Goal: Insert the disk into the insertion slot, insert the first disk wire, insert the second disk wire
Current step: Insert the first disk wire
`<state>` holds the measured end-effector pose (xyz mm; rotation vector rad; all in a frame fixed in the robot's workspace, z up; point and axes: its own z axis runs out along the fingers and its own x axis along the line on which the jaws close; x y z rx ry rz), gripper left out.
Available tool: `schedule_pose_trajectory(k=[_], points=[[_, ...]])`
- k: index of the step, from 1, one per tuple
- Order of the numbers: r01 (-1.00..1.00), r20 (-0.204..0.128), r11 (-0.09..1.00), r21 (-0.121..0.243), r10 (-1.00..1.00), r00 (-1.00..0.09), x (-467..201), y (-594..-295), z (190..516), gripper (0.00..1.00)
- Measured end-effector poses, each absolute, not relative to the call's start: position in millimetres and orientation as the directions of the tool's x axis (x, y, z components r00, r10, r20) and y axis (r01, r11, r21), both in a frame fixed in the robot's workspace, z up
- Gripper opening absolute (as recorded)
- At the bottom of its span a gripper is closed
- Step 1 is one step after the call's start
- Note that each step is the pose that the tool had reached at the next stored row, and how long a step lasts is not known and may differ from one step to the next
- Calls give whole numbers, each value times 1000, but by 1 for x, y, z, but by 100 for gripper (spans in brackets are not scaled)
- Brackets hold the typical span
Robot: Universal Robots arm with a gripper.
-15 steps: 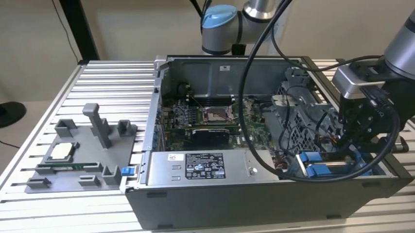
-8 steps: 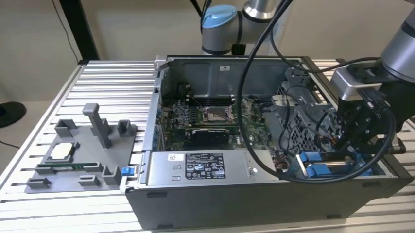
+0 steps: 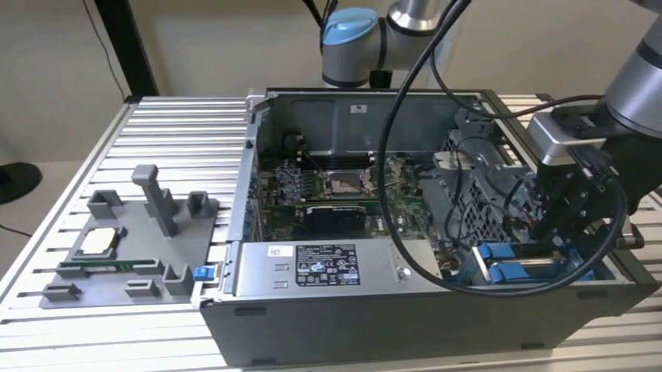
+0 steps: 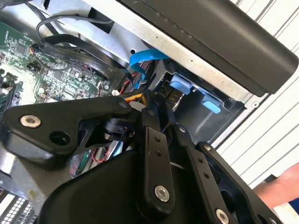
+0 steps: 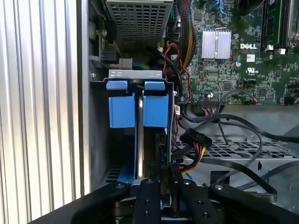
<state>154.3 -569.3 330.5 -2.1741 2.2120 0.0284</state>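
The disk (image 5: 139,140), standing on edge, sits in the insertion slot (image 5: 135,73) at a corner of the open computer case (image 3: 414,325). We find the gripper (image 5: 164,171) just beside it, jaws nearly together; whether they hold anything, we cannot tell

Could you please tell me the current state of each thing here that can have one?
Computer case, side open, insides exposed.
Disk, sitting in the insertion slot.
Wired connector, apparently unplugged, loose beside the slot.
Tool, low at the slot, inside the case.
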Motion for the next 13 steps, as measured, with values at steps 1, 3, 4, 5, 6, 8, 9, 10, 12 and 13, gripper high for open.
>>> schedule_pose_trajectory(k=[1, 3, 4, 5, 6, 8, 9, 10, 12, 13], points=[[-1000, -41, 18, -15, -999, -17, 154, -569, 331, 100], [-1000, -40, 17, -15, -999, -17, 154, -569, 333, 100], [-1000, -40, 17, -15, -999, -17, 154, -569, 335, 100], [-1000, -40, 17, -15, -999, -17, 154, -569, 337, 100], [-1000, -40, 17, -15, -999, -17, 154, -569, 340, 100], [-1000, -40, 17, -15, -999, -17, 154, -569, 344, 100], [-1000, -40, 17, -15, -999, -17, 154, -569, 347, 100], [-1000, -40, 17, -15, -999, -17, 154, -569, 349, 100], [-1000, -40, 17, -15, -999, -17, 154, -569, 356, 100], [-1000, -40, 17, -15, -999, -17, 154, -569, 359, 100]])
